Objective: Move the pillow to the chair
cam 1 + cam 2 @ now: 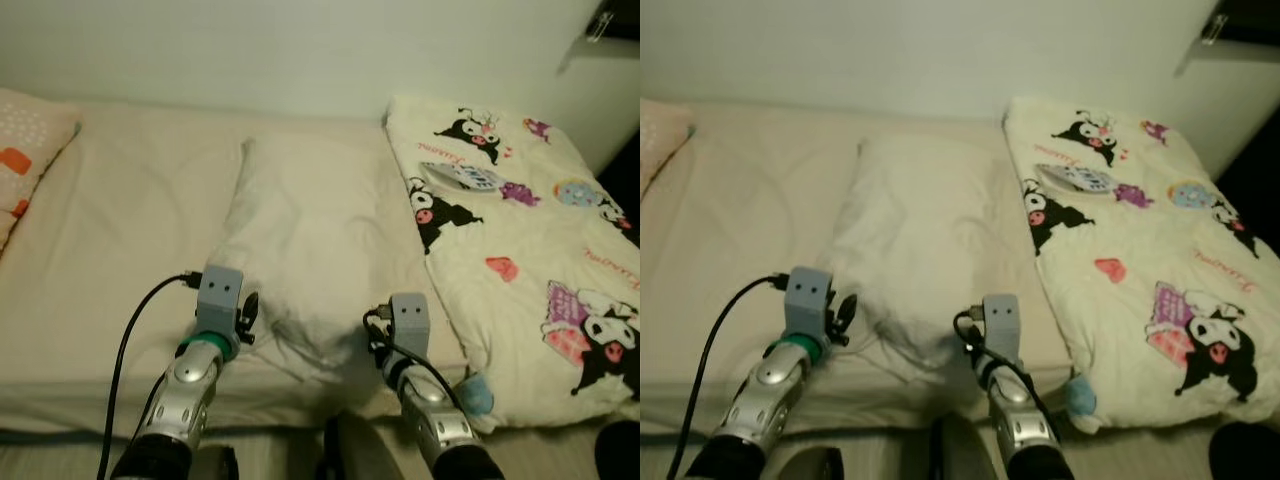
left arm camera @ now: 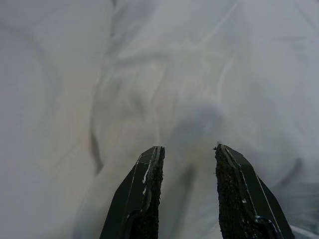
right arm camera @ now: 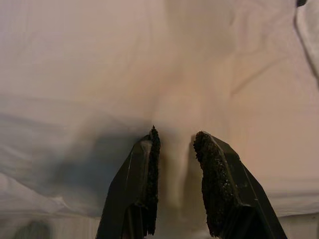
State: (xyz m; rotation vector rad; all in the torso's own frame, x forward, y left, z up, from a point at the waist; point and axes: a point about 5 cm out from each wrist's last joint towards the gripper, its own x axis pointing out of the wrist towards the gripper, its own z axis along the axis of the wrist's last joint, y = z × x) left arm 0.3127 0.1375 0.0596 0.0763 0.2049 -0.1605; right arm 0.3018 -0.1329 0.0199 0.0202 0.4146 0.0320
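Both end effectors [image 2: 188, 149] [image 3: 175, 135] over pillow [image 1: 305, 240].

Both silver arms extend forward, side by side. Left gripper [image 2: 188, 152] and right gripper [image 3: 175, 138]: fingers parted, holding nothing.

No lettering can be read with certainty. The cartoon-print blanket [image 1: 520, 250] on the bed carries small pink script beside its black-and-white characters, but the words are too small and blurred to make out. The orange-patterned cushion [image 1: 25, 150] at the bed's far left shows shapes only, no text.
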